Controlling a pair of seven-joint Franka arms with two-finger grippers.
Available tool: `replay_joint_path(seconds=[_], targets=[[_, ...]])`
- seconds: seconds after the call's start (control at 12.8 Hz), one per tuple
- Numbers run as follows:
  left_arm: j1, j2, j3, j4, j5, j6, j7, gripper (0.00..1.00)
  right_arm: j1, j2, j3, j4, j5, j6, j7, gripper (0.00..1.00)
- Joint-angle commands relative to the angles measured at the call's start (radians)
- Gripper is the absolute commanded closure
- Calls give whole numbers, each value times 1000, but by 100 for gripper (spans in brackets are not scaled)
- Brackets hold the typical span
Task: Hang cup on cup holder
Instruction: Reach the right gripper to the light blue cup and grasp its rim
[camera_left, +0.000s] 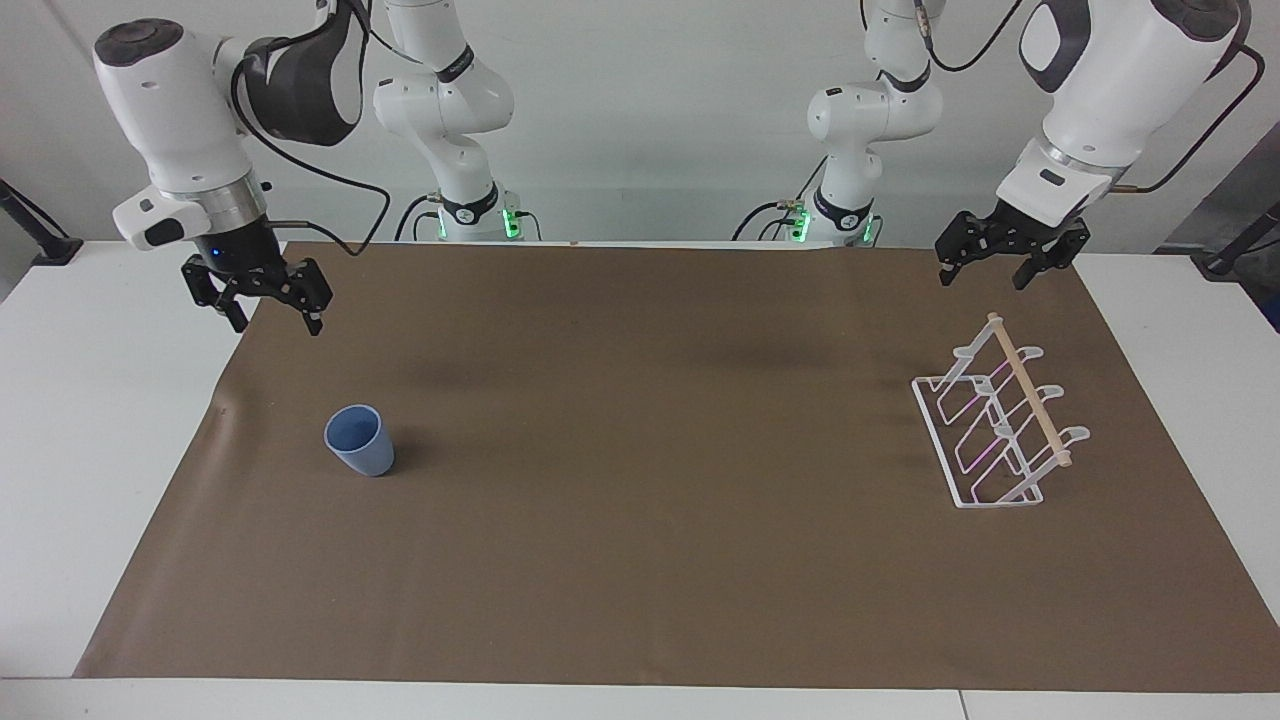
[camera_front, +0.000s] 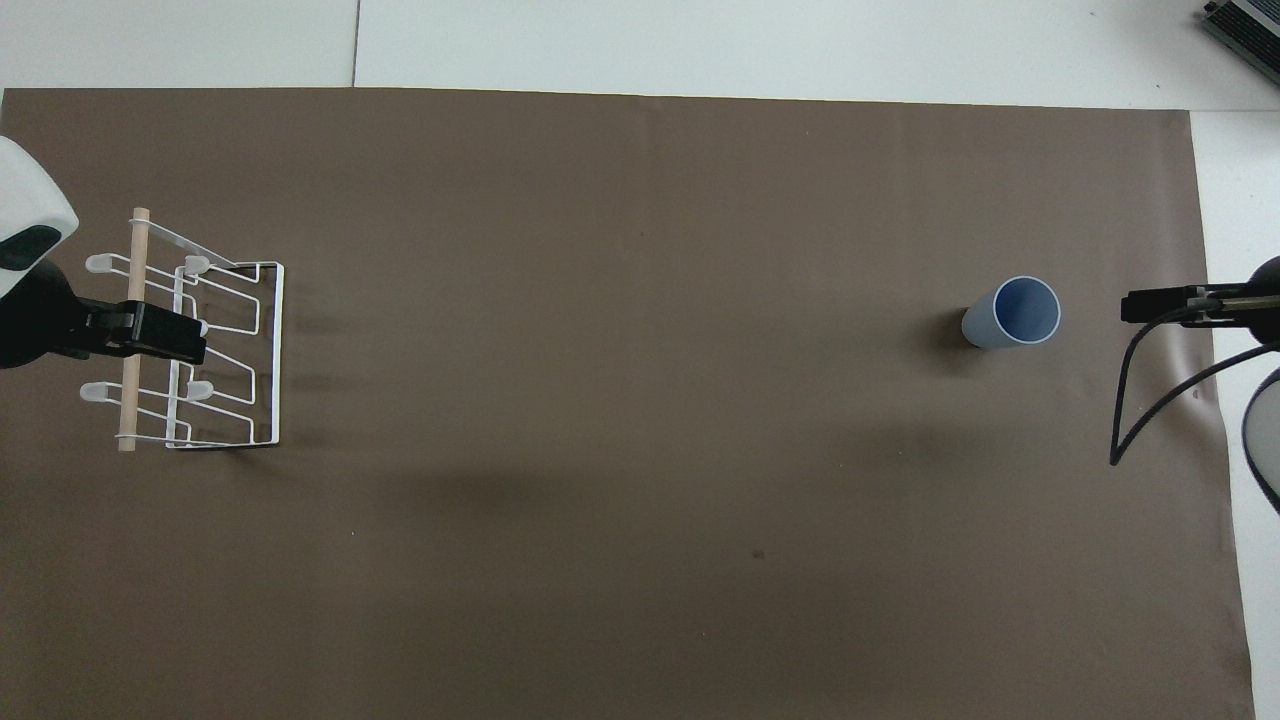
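The light-blue cup (camera_left: 358, 440) stands upright, mouth up, on the brown mat toward the right arm's end; it also shows in the overhead view (camera_front: 1015, 312). The white wire cup holder (camera_left: 1025, 386) with its wooden dowel stands toward the left arm's end and bears no cup; it also shows in the overhead view (camera_front: 278, 350). My right gripper (camera_left: 277, 320) is open and empty, in the air over the mat's edge beside the cup (camera_front: 1165, 303). My left gripper (camera_left: 982, 278) is open and empty, raised over the mat near the holder; from above it covers the dowel (camera_front: 150, 335).
The brown mat (camera_left: 640, 540) covers most of the white table (camera_left: 90, 420). Two more arm bases (camera_left: 470, 200) stand at the robots' edge. A black cable (camera_front: 1150, 400) hangs from the right arm over the mat's end.
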Motion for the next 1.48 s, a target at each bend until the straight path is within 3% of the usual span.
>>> replay_joint_path(seconds=[0.0,0.31,0.62,1.09,1.17,1.4], targets=[[-2,-35,3,-48,10,32,6,0,0,88,-1,-8,-4,100,16,0],[-5,-39,3,-49,10,32,6,0,0,210,-2,-11,30,211,21,0],[-5,-39,3,-54,9,25,-3,0,-3,225,-2,-107,70,344,27,0],[-14,-39,0,-49,9,13,-6,0,-6,257,-2,-179,72,389,41,0],[-16,-39,0,-49,9,18,-6,0,-6,262,-2,-181,70,389,38,5],[1,-38,3,-46,9,25,-5,0,-6,264,-2,-175,70,381,38,83]])
